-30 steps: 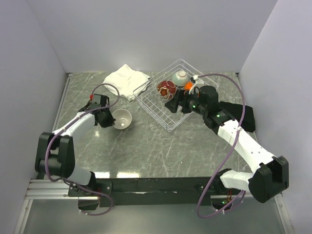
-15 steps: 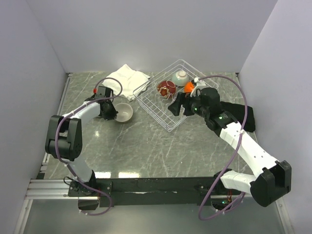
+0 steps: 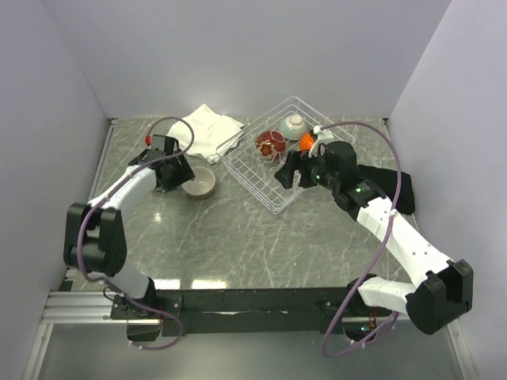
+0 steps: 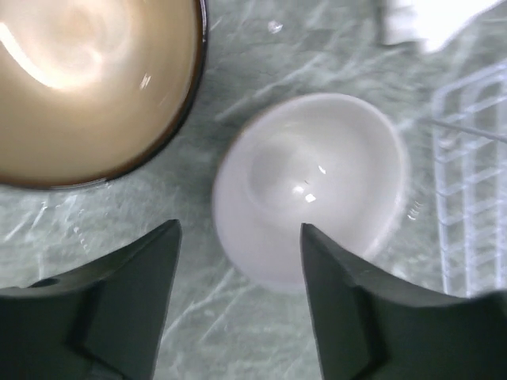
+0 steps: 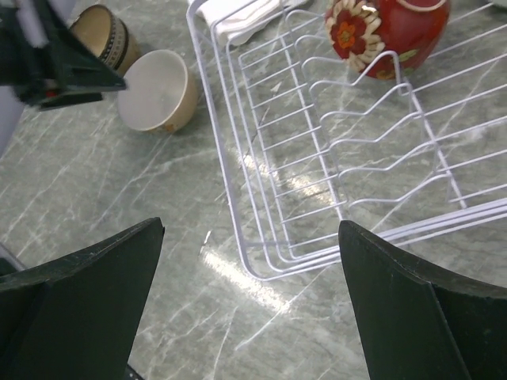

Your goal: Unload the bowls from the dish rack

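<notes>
The left end effector hangs spread above the white bowl, parked on the surface left of the dish rack. The right end effector, released, faces the rack's red bowl, likely next.

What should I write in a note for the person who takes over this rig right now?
Left pincer: open, empty, just by the white bowl.
Right pincer: open, empty, above the near corner of the dish rack.
Done: the white bowl and a tan bowl stand side by side on the table, left of the rack.
Left to do: the red bowl and the pale green bowl are at the far end of the rack. An orange thing sits beside them, and I cannot tell what it is.
</notes>
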Controlling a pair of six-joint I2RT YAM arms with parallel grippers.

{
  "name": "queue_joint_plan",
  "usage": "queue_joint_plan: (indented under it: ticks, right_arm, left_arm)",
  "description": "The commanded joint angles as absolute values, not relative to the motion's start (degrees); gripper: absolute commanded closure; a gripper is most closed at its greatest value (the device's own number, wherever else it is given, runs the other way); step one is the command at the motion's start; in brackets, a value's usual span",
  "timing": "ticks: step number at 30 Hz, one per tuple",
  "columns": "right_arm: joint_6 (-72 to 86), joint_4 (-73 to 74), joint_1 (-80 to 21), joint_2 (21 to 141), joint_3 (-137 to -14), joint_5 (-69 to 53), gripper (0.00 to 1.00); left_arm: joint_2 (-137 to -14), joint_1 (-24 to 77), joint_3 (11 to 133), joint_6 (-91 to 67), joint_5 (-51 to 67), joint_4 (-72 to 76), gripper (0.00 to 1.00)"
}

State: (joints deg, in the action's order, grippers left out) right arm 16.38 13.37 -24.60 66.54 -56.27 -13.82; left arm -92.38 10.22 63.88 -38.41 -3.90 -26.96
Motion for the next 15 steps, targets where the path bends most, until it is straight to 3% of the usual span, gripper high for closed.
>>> queue_joint_plan:
  ticks: [1, 3, 7, 15]
  right_arm:
    - [13.46, 10.28, -24.87, 68.11, -61.25, -10.03, 0.0]
    - [11.52, 10.55, -24.87, 70.3, -63.71, -9.58, 0.0]
    - [4.5, 9.76, -24.87, 73.56, -66.79, -9.23, 0.0]
    - [-4.39, 12.39, -24.96, 84.19, -76.11, -5.46, 0.0]
  left_arm:
    - [-82.63, 10.2, 62.76, -37.62, -4.39, -28.3, 0.23]
    - [-77.89, 10.2, 60.83, -36.74, -4.74, -28.39, 0.19]
    - [-69.36, 10.2, 57.14, -32.8, -6.41, -28.22, 0.01]
    - [-50.37, 10.28, 44.06, -27.96, -9.58, -22.15, 0.01]
